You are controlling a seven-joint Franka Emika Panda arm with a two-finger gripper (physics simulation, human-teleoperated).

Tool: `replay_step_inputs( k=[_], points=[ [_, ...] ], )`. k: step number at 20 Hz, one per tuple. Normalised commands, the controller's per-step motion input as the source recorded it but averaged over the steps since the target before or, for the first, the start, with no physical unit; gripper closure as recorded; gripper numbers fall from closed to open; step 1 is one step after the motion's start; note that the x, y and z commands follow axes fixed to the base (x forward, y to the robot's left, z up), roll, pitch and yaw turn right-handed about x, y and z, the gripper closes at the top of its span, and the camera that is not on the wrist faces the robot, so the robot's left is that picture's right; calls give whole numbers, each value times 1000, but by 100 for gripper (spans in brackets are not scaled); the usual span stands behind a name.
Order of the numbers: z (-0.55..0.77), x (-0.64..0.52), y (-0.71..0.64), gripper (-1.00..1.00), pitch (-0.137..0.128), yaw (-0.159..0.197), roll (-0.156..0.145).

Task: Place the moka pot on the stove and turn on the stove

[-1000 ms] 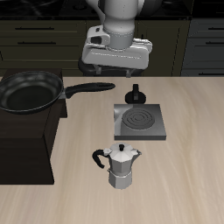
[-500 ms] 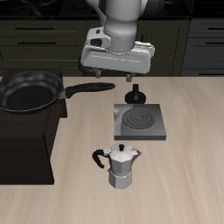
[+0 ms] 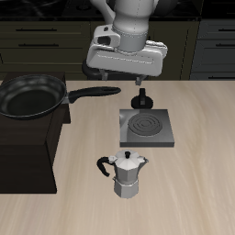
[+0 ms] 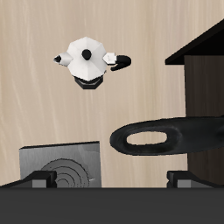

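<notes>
The silver faceted moka pot (image 3: 128, 173) stands upright on the wooden table near its front edge, black handle pointing sideways. From the wrist it appears from above (image 4: 87, 59). The grey square stove (image 3: 147, 128) with its dark ring burner lies just behind the pot, and its black knob (image 3: 140, 99) sits at the far edge. A corner of the stove (image 4: 59, 166) also shows in the wrist view. My gripper (image 3: 121, 77) hangs high above the table behind the stove, open and holding nothing. Its fingertips (image 4: 39, 178) stand far apart.
A black frying pan (image 3: 32, 96) rests on a dark cabinet (image 3: 27, 147) beside the stove. Its long handle (image 3: 95, 92) reaches out toward the stove's knob and passes under my gripper (image 4: 110, 179) as a dark bar (image 4: 166, 138). Dark drawers line the back wall.
My hand has drifted a little sideways toward the stove's side and tilted slightly. The moka pot, stove and pan have not moved.
</notes>
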Motion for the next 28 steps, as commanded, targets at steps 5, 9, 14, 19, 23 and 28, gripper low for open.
replay_step_inputs(
  k=[5, 9, 14, 19, 23, 28],
  points=[
    [58, 171, 14, -100, 3, -10, -6],
    [-1, 295, 11, -100, 4, 13, -13],
    [-3, 184, -5, -100, 4, 9, 5],
    [-9, 227, -4, -100, 9, 2, -10],
    [-30, 199, 37, -100, 8, 4, 3],
    [-21, 178, -5, -100, 5, -12, -18]
  ],
)
